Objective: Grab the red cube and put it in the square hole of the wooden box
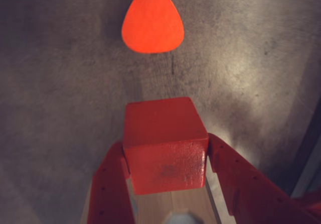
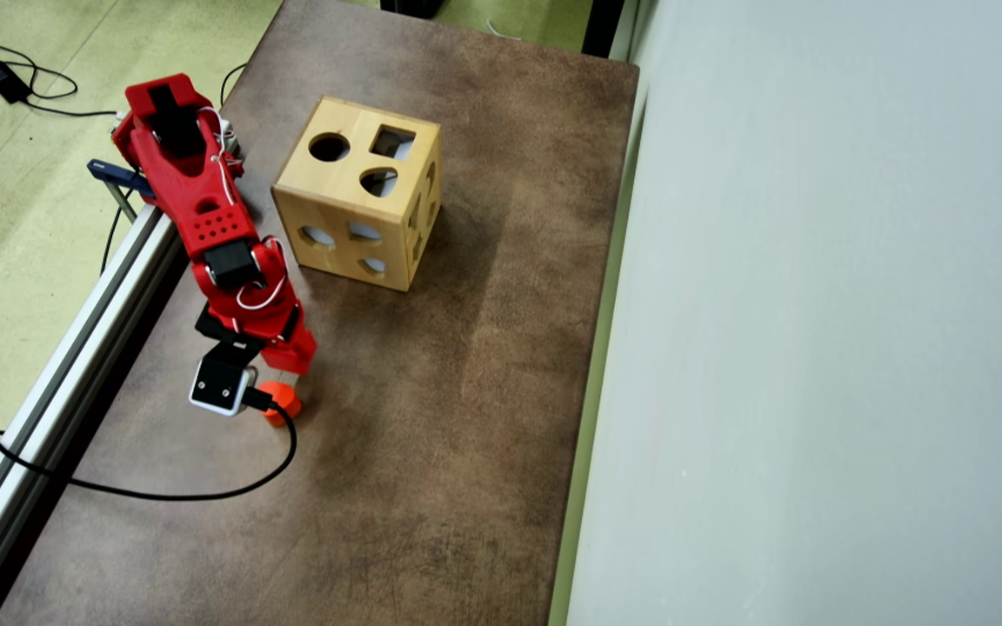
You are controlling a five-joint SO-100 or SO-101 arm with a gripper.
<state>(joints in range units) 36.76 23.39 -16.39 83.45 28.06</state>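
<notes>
In the wrist view the red cube [image 1: 165,151] sits between my two red jaws, which press on its left and right sides. My gripper [image 1: 165,144] is shut on it over the dark table. In the overhead view my gripper [image 2: 290,361] is at the table's left side, below and left of the wooden box [image 2: 357,196]. The cube cannot be told apart from the red gripper there. The box stands upright, and its top face has a round hole, a square hole [image 2: 392,142] and a rounded-triangle hole.
An orange rounded-triangle piece [image 1: 152,20] lies on the table just beyond the cube; in the overhead view it [image 2: 279,402] lies by the wrist camera. A black cable [image 2: 162,496] loops across the brown table [image 2: 431,417]. A metal rail [image 2: 75,348] runs along the table's left edge.
</notes>
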